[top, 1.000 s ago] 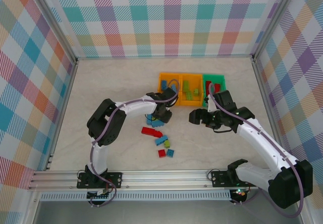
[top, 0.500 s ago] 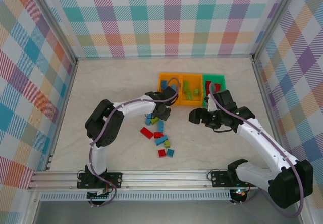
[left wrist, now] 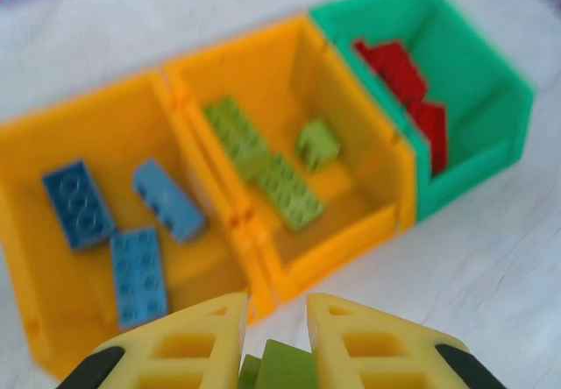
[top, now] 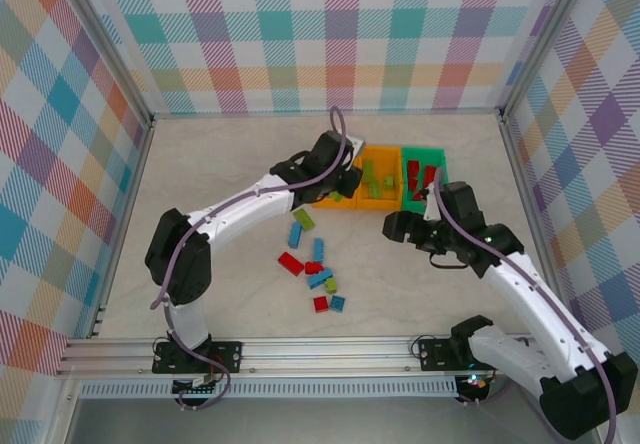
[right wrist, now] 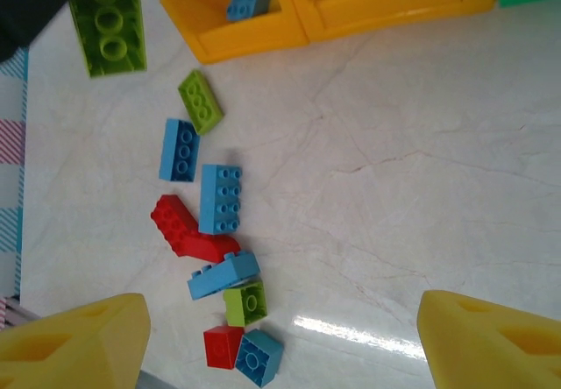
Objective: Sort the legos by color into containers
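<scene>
While the left claw [left wrist: 273,308] pinches a lime lego [left wrist: 282,364] over the 9 o'clock end of the 3 bins [left wrist: 346,244], the right claw [right wrist: 280,317] gapes empty; loose legos [top: 318,274] lie at their 7 o'clock.

I read one orange bin [left wrist: 83,116] holding blue bricks [left wrist: 138,271], a second orange bin [left wrist: 351,117] holding lime-green bricks [left wrist: 263,166], and a green bin [left wrist: 478,157] holding red bricks [left wrist: 403,74]. My left claw [left wrist: 274,314] is yellow, the brick [left wrist: 285,367] in it lime green. Cream veined desk [right wrist: 421,144], pastel plaid walls [top: 340,34].
</scene>
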`<state>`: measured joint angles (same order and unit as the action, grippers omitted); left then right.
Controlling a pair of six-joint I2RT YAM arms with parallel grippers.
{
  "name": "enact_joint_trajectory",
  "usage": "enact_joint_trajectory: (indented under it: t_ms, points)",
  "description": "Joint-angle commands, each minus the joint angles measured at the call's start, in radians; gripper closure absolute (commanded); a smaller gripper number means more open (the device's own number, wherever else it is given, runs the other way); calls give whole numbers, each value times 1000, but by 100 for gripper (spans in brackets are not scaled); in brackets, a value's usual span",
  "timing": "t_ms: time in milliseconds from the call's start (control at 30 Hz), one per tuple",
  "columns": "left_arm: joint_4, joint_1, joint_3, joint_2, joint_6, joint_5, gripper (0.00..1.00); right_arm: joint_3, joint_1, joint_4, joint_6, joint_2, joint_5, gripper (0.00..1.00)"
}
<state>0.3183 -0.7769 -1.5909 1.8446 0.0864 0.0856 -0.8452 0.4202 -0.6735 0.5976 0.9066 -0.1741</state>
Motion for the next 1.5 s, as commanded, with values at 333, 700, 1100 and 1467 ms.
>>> enact_joint_trajectory:
  t_ms: [333,700,1100,1467]
  points:
    - [-136,8,-540,471,83,36,75,20,1,-27,58,-92,56,19]
    - [-283,2,-309,272,79,-59,58,41,1,-16,70,-77,55,19]
    - [-302,-151,570,-685,-143,25,50,-23,89,85,65,186,-9,21]
    - [396,-191,727,-1263,-399,-120,5,-246,357,153,71,665,34,21]
